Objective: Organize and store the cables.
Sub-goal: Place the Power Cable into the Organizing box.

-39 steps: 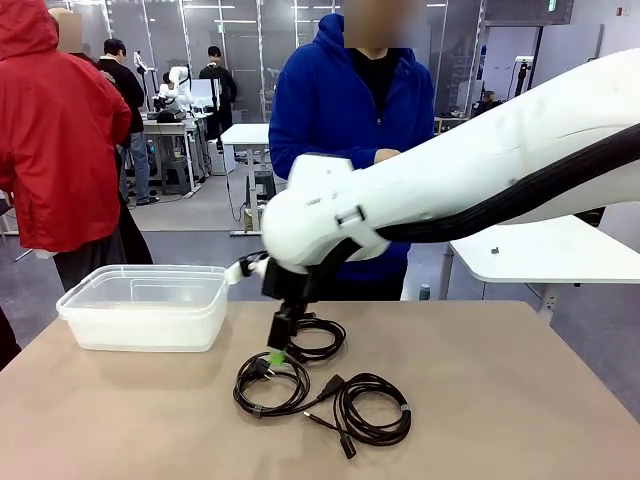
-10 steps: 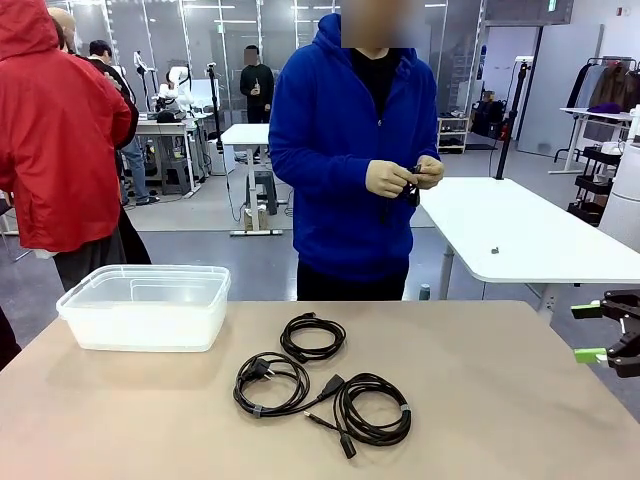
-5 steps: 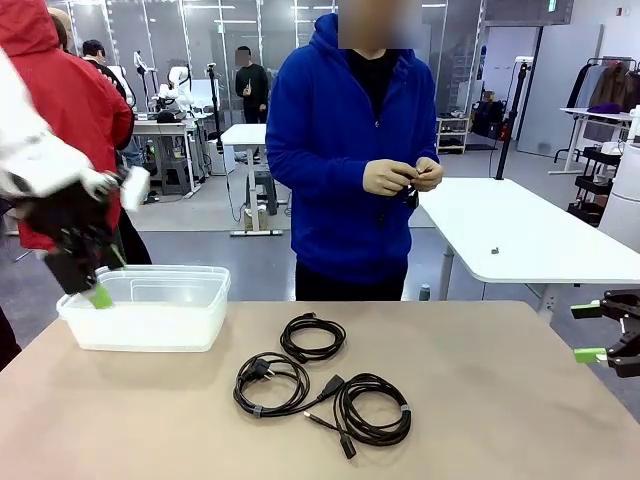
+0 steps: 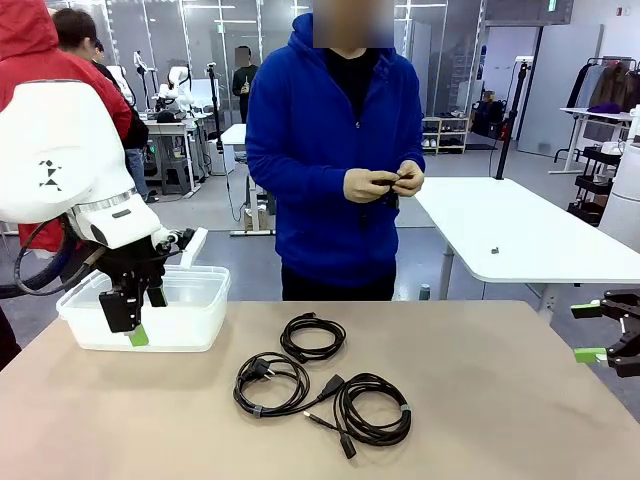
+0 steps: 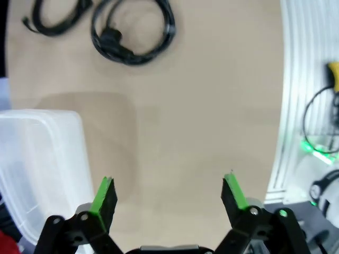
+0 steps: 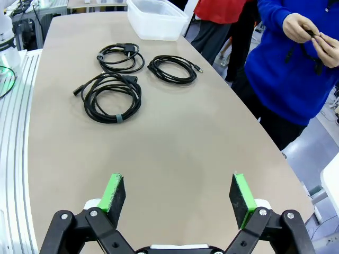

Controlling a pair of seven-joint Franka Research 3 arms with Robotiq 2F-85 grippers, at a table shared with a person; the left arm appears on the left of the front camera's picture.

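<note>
The wrist views show the jaws plainly. The left gripper (image 5: 169, 193) and the right gripper (image 6: 177, 193) are both spread wide and hold nothing. In the front view the left gripper (image 4: 130, 330) hangs at centre left before the clear plastic bin (image 4: 190, 330), and the right gripper (image 4: 590, 332) sits at the right edge. Three coiled black cables (image 4: 271, 383) lie at lower centre on the beige tabletop (image 4: 480, 400), apart from the bin. Beyond, a person (image 4: 330, 150) in a blue hoodie fingers something small and dark beside a white table (image 4: 510, 235).
</note>
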